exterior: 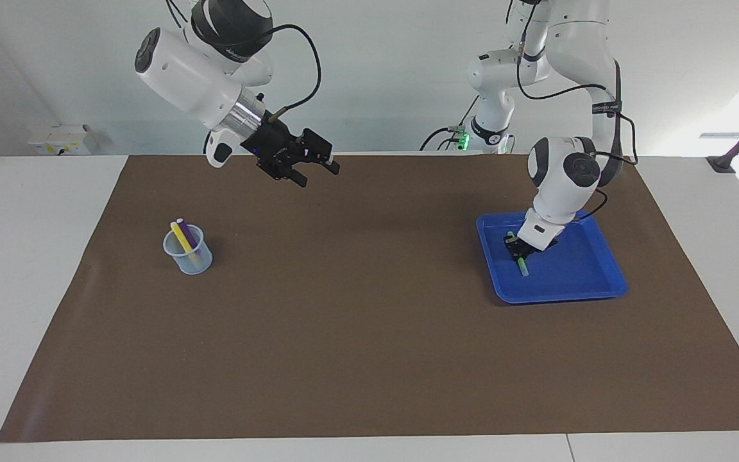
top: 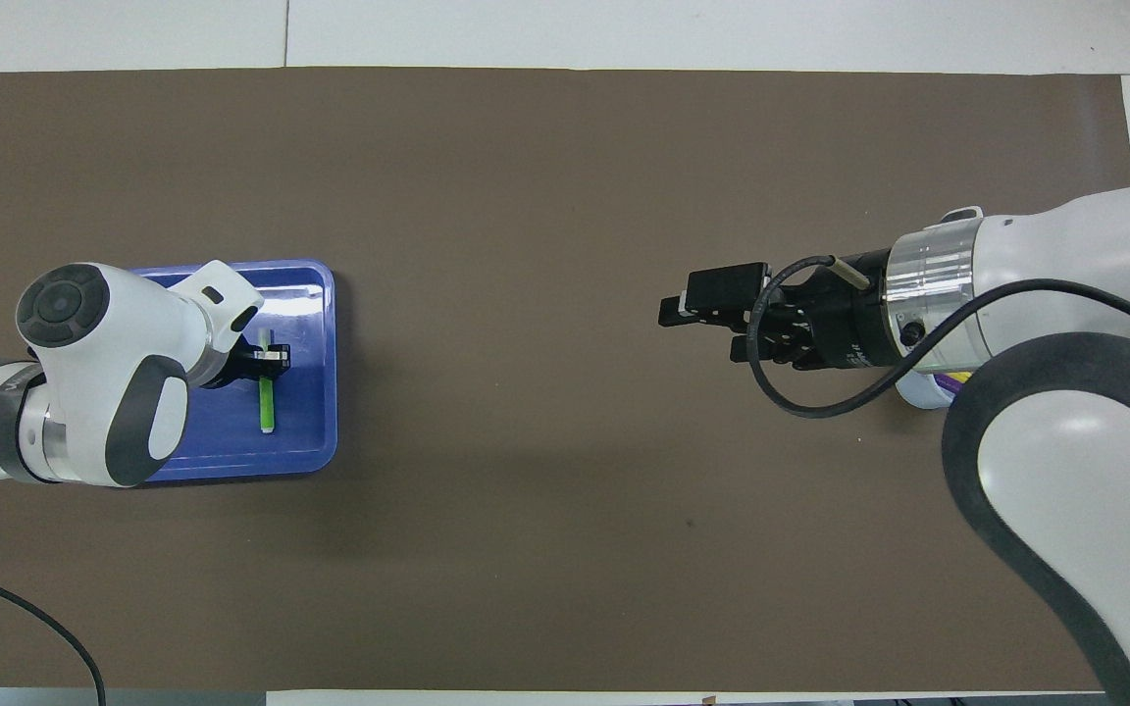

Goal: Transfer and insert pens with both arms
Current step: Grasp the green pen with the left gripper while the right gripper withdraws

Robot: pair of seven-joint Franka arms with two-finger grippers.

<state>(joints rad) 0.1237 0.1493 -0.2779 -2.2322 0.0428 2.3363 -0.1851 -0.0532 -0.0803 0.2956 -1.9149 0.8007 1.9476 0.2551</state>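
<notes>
Your left tool (exterior: pixel 516 249) is down in the blue tray (exterior: pixel 591 282), at the left arm's end of the desk, its fingers pinched tight on the green pen (exterior: pixel 522 264), which lies flat on the tray floor. Your right tool (exterior: pixel 318 174) hangs high over the brown mat (exterior: pixel 356 333), jaws spread wide, gripping nothing. The yellow pen (exterior: pixel 181 239) and purple pen (exterior: pixel 185 229) stand in the clear cup (exterior: pixel 188 256)

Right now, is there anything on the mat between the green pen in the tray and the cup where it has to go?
Nothing visible does. The left end effector is shut on the green pen in the blue tray. The brown mat lies bare toward the cup; the open right end effector hangs raised over that stretch.
</notes>
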